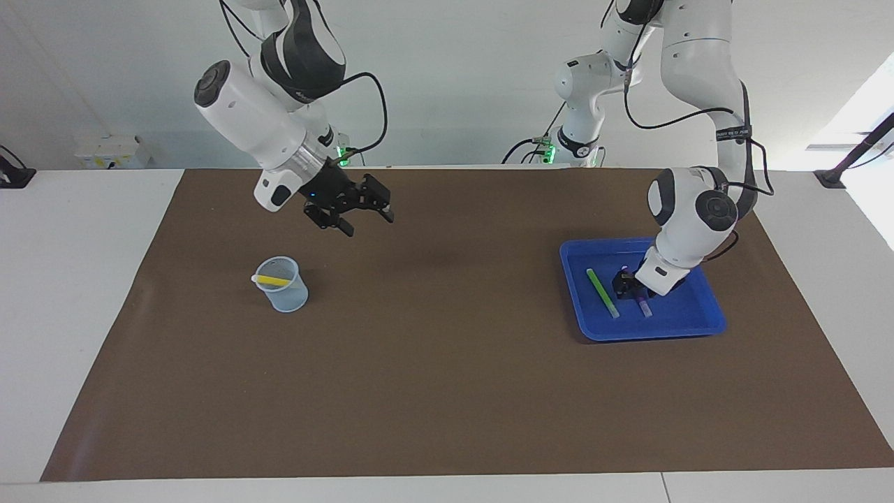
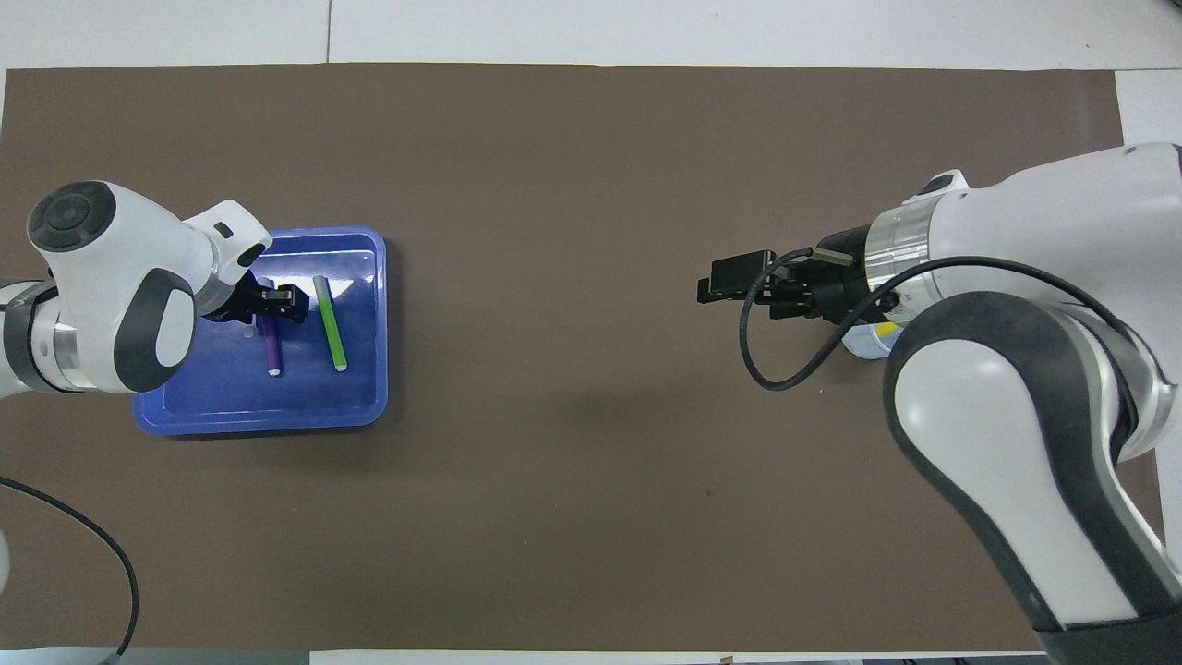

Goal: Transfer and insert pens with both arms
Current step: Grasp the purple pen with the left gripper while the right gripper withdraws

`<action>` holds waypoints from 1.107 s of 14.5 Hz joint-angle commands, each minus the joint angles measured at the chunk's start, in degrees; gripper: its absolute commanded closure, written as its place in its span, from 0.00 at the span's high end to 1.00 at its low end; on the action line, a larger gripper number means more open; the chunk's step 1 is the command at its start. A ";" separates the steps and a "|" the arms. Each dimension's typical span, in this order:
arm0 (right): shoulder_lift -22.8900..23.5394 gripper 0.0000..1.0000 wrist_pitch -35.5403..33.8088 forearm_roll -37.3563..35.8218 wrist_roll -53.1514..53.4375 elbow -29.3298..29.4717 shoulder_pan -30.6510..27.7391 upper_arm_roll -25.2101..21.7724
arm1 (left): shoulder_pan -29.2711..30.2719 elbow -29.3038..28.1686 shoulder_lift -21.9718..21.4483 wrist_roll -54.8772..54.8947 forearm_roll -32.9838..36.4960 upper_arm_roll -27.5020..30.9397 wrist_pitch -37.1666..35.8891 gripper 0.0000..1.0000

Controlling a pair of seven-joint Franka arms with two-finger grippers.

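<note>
Standing apart and holding nothing, the jaws of the right gripper [image 1: 364, 216] are hanging over the brown mat [image 1: 447, 363]. I cannot tell the jaws of the left gripper [image 1: 624, 286], which is sitting low over the purple pen [image 2: 272, 352] in the blue tray [image 1: 653, 330], beside the green pen [image 1: 602, 293]. The yellow pen [image 1: 271, 281] is lying in the clear cup [image 1: 282, 286].

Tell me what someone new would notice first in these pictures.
Probably the blue tray at the left arm's end of the brown mat, where the left gripper is down on the purple pen beside the green pen. Next, the clear cup at the right arm's end, holding the yellow pen, with the right gripper open in the air over bare mat.
</note>
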 commanded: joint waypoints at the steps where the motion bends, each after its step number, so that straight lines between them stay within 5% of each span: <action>1: -0.66 1.00 0.16 1.77 6.14 -0.06 2.70 -0.12 | -0.05 -0.82 -0.07 0.35 1.27 0.27 1.11 0.40; 5: -0.66 1.00 3.50 1.77 10.45 -0.15 4.73 -0.12 | 0.30 -0.82 -0.07 0.35 1.27 0.27 1.11 0.00; 12: -0.84 1.00 4.82 1.77 11.43 -0.59 5.87 -0.04 | 0.48 0.14 0.02 0.35 1.27 0.27 0.24 0.00; 16: -0.75 1.00 5.52 2.38 11.43 -0.67 5.87 0.40 | 0.39 5.93 0.02 -0.35 0.39 -0.08 -8.17 0.00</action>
